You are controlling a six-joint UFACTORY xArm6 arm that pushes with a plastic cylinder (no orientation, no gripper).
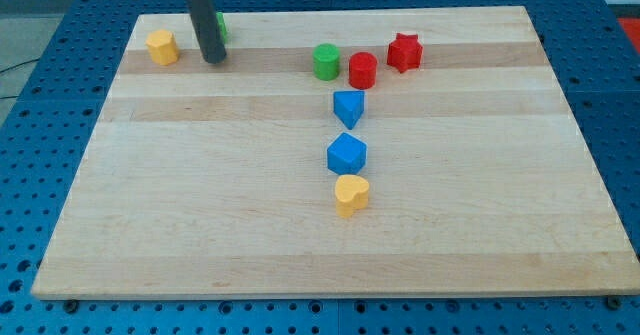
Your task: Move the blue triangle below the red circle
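Far left: yellow block (162, 47), shape unclear, maybe hexagonal, near board's upper left corner. Just at its 3 o'clock: my tip (213, 59), resting on the wooden board (200, 235), touching no block as far as visible. Green block (220, 25) mostly hidden behind the rod, at 12 to 1 o'clock of the tip, shape not readable. No fingers on this rig: bare rod, nothing to open or close, nothing held. Further right: green cylinder (325, 62), then red circle (362, 70) just beside it at 3 o'clock, then red star (404, 52) at 2 o'clock of the circle. Blue triangle (348, 107) sits at about 7 o'clock of the red circle, close, not touching. Below that, blue hexagon-like block (347, 154), then yellow heart (351, 195) at 6 o'clock. Judged step: approach not begun, tip well apart from target. Triangle looks nearly in place already, slightly left of straight below. Next move likely calls for travel to the triangle's 9 o'clock side, skirting the green cylinder, then a short nudge toward 3 o'clock.
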